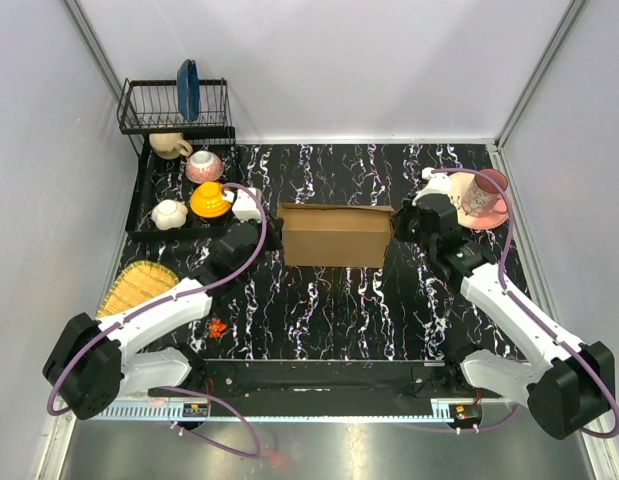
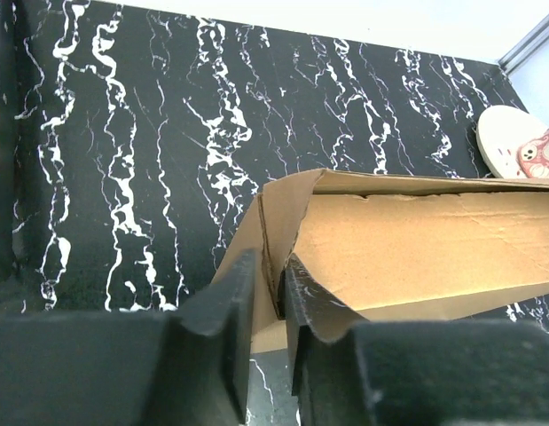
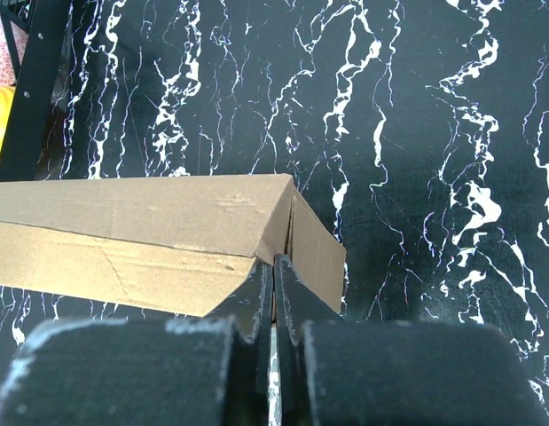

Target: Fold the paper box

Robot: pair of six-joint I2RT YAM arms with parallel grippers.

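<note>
The paper box [image 1: 334,235] is a long brown cardboard shape held up above the middle of the black marbled table. My left gripper [image 1: 272,234] is at its left end. In the left wrist view the fingers [image 2: 228,311] stand a little apart, straddling the end flap of the box [image 2: 416,244], with a thin dark gap beside the right finger. My right gripper [image 1: 399,222] is at the right end. In the right wrist view its tips [image 3: 274,262] are pressed together at the corner seam of the box [image 3: 132,213], beside the end flap.
A black dish rack [image 1: 174,105] holding a blue plate [image 1: 188,88] stands at the back left above a tray with several cups [image 1: 203,166]. A woven yellow mat [image 1: 137,285] lies on the left, a pink cup on a plate [image 1: 479,197] behind the right gripper, a small red scrap [image 1: 216,327] near the front.
</note>
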